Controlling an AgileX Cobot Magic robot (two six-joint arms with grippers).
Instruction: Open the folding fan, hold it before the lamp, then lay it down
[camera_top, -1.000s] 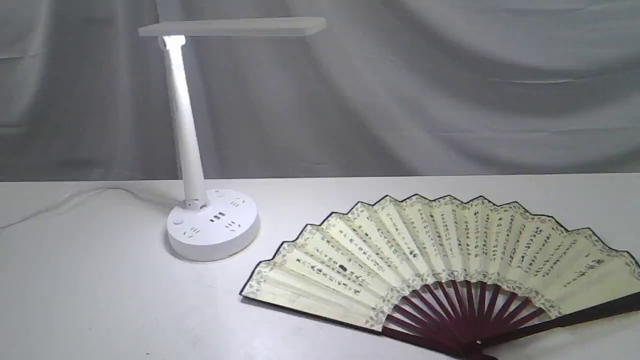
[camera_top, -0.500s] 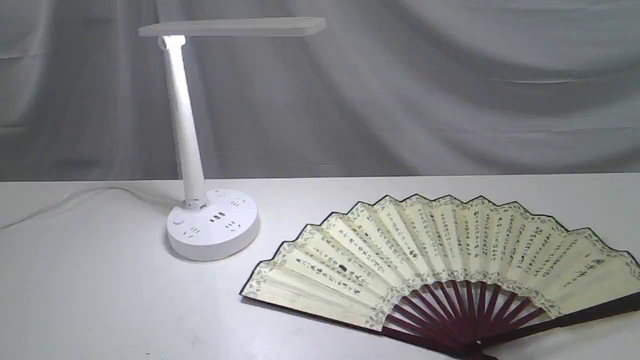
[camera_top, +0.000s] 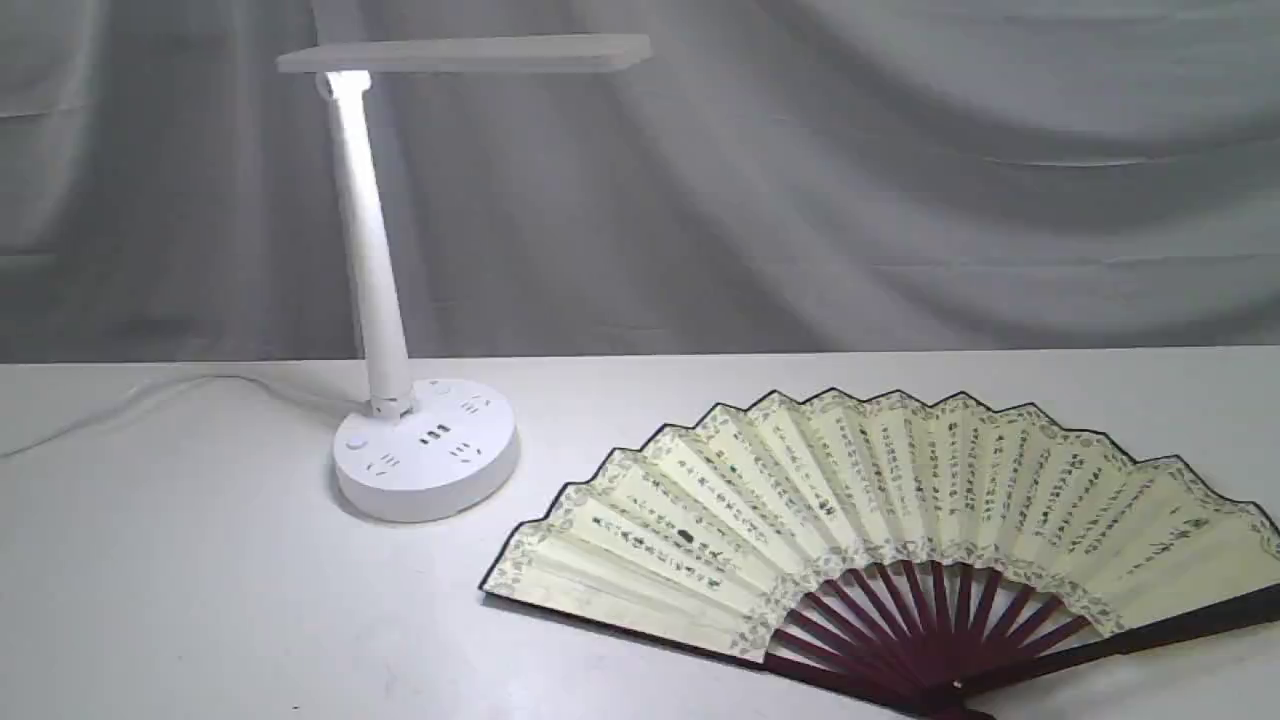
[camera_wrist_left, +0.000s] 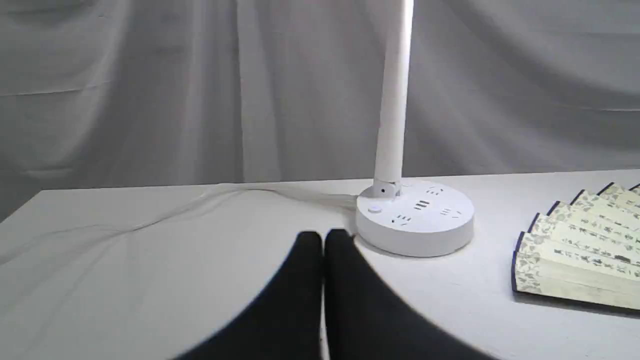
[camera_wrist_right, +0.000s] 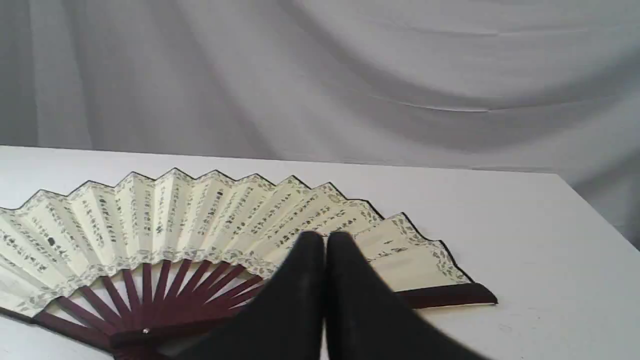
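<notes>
Left gripper (camera_wrist_left: 324, 240) and right gripper (camera_wrist_right: 325, 242) are sitting closed, empty; we are noting the folding fan (camera_top: 880, 480) lying fully spread on the table (camera_top: 200, 580), beside the lamp (camera_top: 425, 455), not touching it.

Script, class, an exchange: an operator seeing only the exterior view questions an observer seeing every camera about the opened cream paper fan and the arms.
Operator: What is hidden on the left?
Observer: The left fingers are shut and empty, the round base of the white plastic desk lamp just beyond them.
Operator: Right side?
Observer: The right fingers are shut, empty, just before the cream pleated paper folding fan.
Operator: My frame crops the fan's right end.
Observer: Its dark maroon wooden outer rib ends on the white table, short of the edge.
</notes>
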